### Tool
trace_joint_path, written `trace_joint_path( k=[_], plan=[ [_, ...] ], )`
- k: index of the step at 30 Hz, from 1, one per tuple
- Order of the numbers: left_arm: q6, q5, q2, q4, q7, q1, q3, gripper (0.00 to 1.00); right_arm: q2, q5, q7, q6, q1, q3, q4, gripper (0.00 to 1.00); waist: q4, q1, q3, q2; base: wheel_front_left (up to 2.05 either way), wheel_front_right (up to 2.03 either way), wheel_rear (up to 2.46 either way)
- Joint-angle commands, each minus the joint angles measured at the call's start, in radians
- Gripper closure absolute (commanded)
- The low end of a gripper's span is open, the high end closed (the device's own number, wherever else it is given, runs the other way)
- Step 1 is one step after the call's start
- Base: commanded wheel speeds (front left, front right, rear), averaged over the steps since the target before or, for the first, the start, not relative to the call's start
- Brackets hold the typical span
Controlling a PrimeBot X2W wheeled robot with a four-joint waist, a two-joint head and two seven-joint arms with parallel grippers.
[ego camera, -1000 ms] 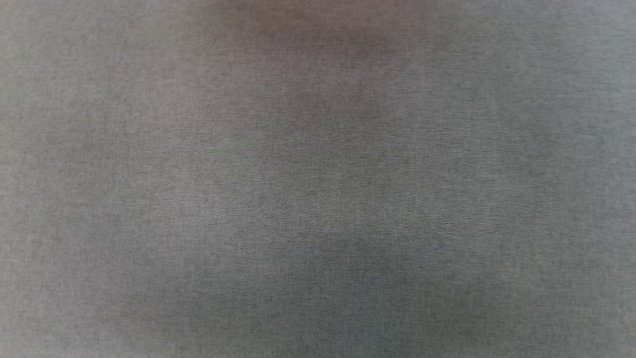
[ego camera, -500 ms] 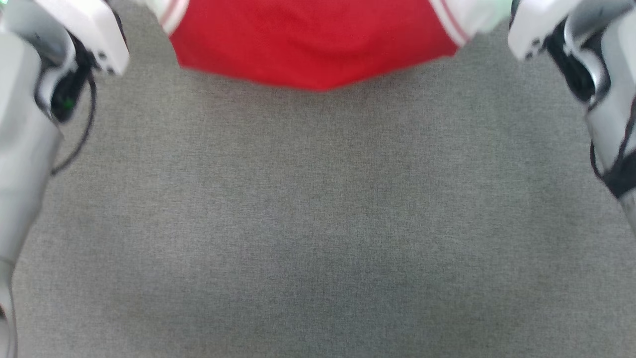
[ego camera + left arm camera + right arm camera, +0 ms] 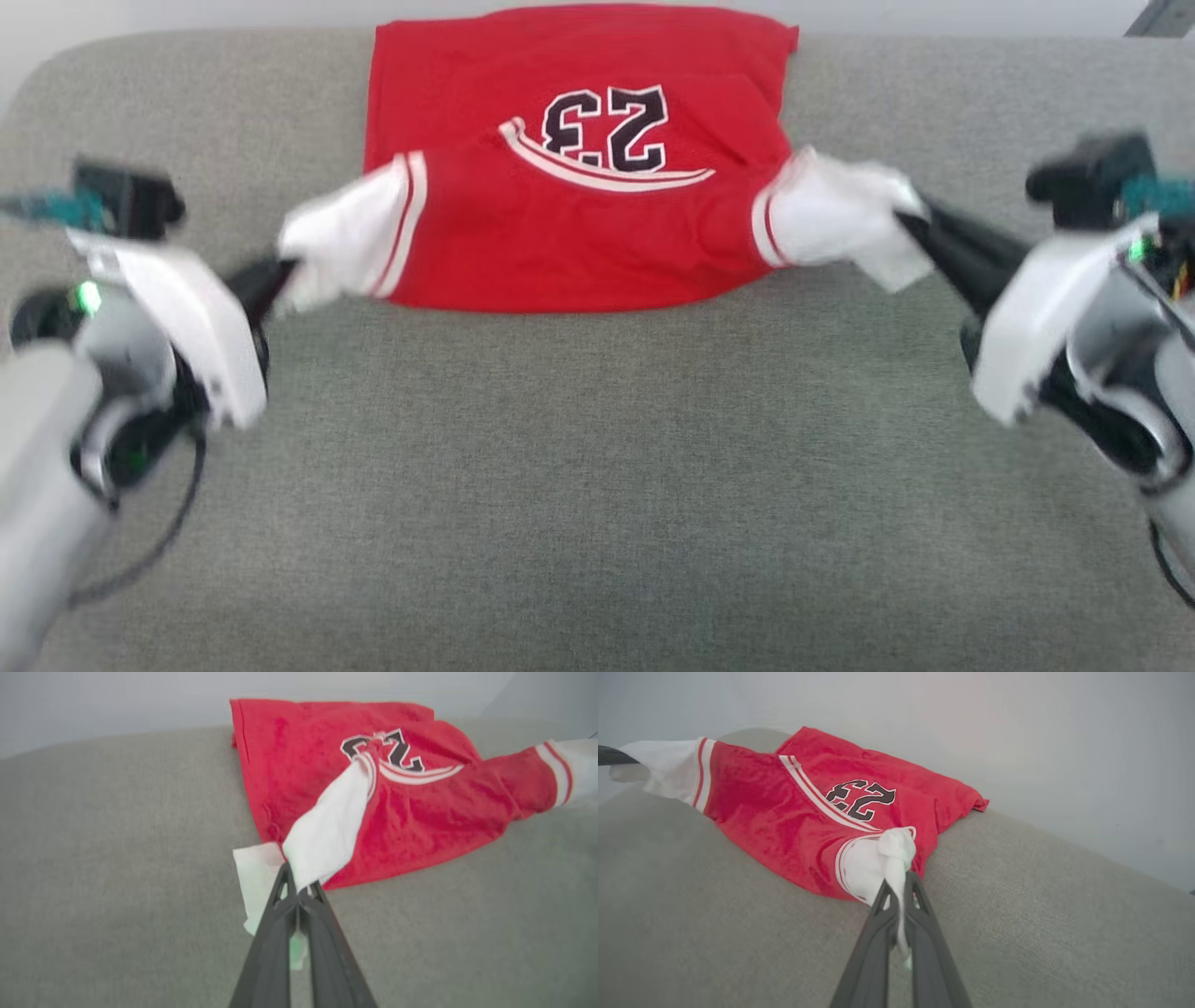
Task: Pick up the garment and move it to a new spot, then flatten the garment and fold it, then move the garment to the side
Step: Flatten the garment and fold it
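The red shirt (image 3: 560,243) bears a black, white-outlined "23" (image 3: 607,126), upside down in the head view. It lies at the middle of the bench's (image 3: 597,485) far edge. The left gripper (image 3: 273,278) is clenched on one white sleeve (image 3: 341,238), and the right gripper (image 3: 920,224) is clenched on the other.

The left hand (image 3: 278,273) and pinched sleeve (image 3: 345,238) are blurred (head view), its forearm (image 3: 37,504) cut off.
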Motion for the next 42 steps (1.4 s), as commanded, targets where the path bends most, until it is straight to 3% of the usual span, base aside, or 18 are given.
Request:
trace_joint_path(
  k=[1,8,14,24,30,31,32,33,42],
  plan=[
    [0.018,-0.013,0.019,-0.048,0.017,0.052,-0.010,1.00,-0.029,0.009,0.018,0.000,0.042,0.001,-0.042,1.00,-0.007,0.0000,-0.013,0.0000,0.00,0.00,0.00],
    [0.159,-0.059,0.143,-0.287,0.044,0.281,-0.031,1.00,-0.115,0.076,0.109,0.000,0.251,-0.006,-0.195,1.00,-0.017,0.0000,-0.040,0.0000,0.00,0.00,0.00],
    [0.249,-0.085,0.183,-0.360,0.066,0.414,-0.069,1.00,-0.146,0.116,0.180,0.000,0.385,-0.002,-0.234,1.00,-0.026,0.0000,-0.056,0.0000,0.00,0.00,0.00],
    [0.314,-0.149,0.204,-0.358,0.117,0.545,-0.110,1.00,-0.172,0.187,0.331,0.000,0.568,0.019,-0.225,1.00,-0.040,0.0000,-0.060,0.0000,0.00,0.00,0.00],
    [0.326,-0.177,0.193,-0.354,0.103,0.576,-0.104,1.00,-0.127,0.171,0.349,0.000,0.619,-0.018,-0.197,1.00,-0.037,0.0000,-0.046,0.0000,0.00,0.00,0.00],
    [0.324,-0.173,0.189,-0.354,0.094,0.575,-0.102,1.00,-0.117,0.156,0.343,0.000,0.621,-0.026,-0.191,0.84,-0.036,0.0000,-0.044,0.0000,0.00,0.00,0.00],
    [0.319,-0.176,0.182,-0.354,0.085,0.572,-0.096,1.00,-0.106,0.145,0.336,0.000,0.620,-0.037,-0.186,0.04,-0.034,0.0000,-0.040,0.0000,0.00,0.00,0.00],
    [0.318,-0.178,0.178,-0.353,0.079,0.570,-0.093,1.00,-0.095,0.135,0.339,0.000,0.618,-0.044,-0.185,0.00,-0.033,0.0000,-0.037,0.0000,0.00,0.00,0.00],
    [0.286,-0.152,0.149,-0.365,0.016,0.522,-0.065,1.00,-0.060,0.062,0.401,-0.001,0.587,-0.169,-0.291,0.00,-0.014,0.0000,-0.016,0.0000,0.00,0.00,0.00]
  ],
)
